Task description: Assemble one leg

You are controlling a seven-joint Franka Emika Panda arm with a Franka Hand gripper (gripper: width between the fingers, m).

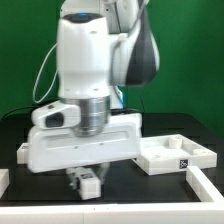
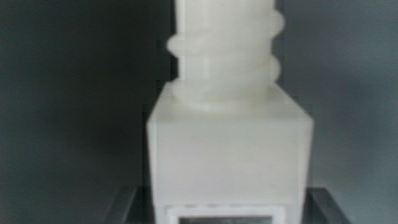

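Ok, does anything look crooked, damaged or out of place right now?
Nothing stands out. The small white rectangular leg sits straight in the gripper and looks intact, and the large flat white square panel lies level.

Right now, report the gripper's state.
Gripper: closed, holding the small white rectangular leg, which has a black-and-white marker tag on it.

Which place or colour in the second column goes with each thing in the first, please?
Column one:
1. the leg
2. the white panel
3. the table

Column two:
A. black
B. held under the arm
C. lying flat at the exterior view's right

Pairs: 1-B, 2-C, 3-A.
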